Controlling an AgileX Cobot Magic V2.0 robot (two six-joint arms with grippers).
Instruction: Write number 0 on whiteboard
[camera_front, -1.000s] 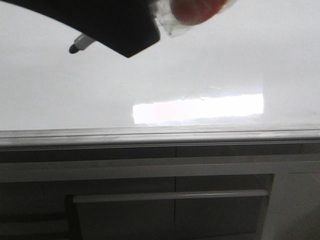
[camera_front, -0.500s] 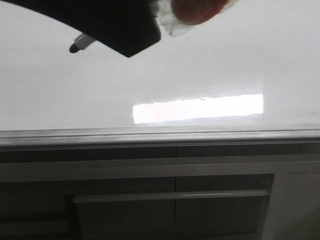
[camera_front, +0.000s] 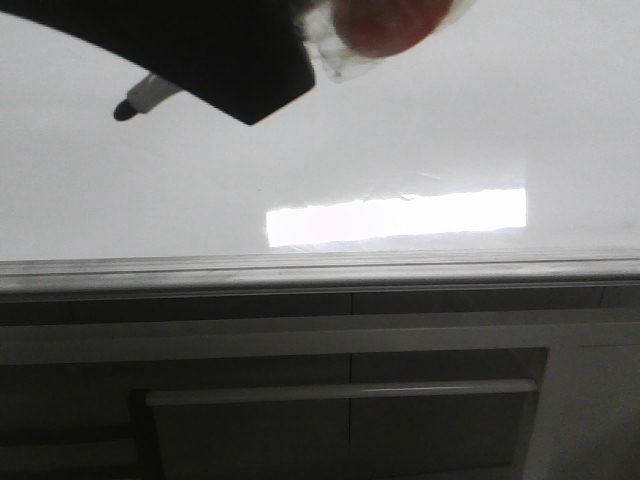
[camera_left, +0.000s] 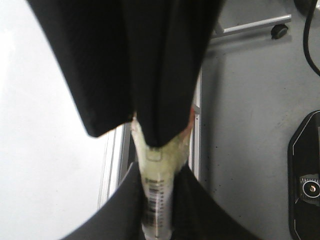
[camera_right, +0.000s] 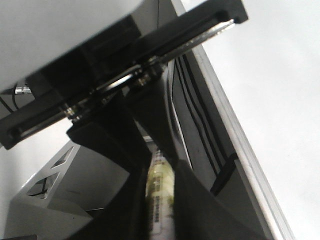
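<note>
Fills most of the front view with the whiteboard (camera_front: 450, 130), glossy and plain white, lying upon the tabletop; carries on its near part a bright rectangular glare patch (camera_front: 400, 215); ends toward the camera in a grey metal rail (camera_front: 320, 268). Shows under the rail a dark grey cabinet (camera_front: 250, 420) with a pale bar handle (camera_front: 340, 392).

Hangs a black finger (camera_front: 230, 60) over the upper left of the board in the front view; cannot tell from this view to which arm it belongs. Lets a marker (camera_front: 145, 97) stick out from below it toward the left, tilted, with the dark tip (camera_front: 123, 111) lowest and well above the white surface. Shows beside the finger, at the top edge, a reddish lump in clear tape (camera_front: 385, 22), blurred.

Grips with the left end effector (camera_left: 157, 220) the marker (camera_left: 156, 200); presses both dark fingers tight against the barrel, printed with a barcode and wrapped in yellowish tape. Shows past them the whiteboard (camera_left: 45, 175) on one side and grey floor (camera_left: 250, 125) on the other.

Clamps with the right end effector (camera_right: 160, 210) a pale printed barrel (camera_right: 160, 190), closed around it on both sides; shows the whiteboard (camera_right: 270, 75) beyond, with the rail along its edge.
</note>
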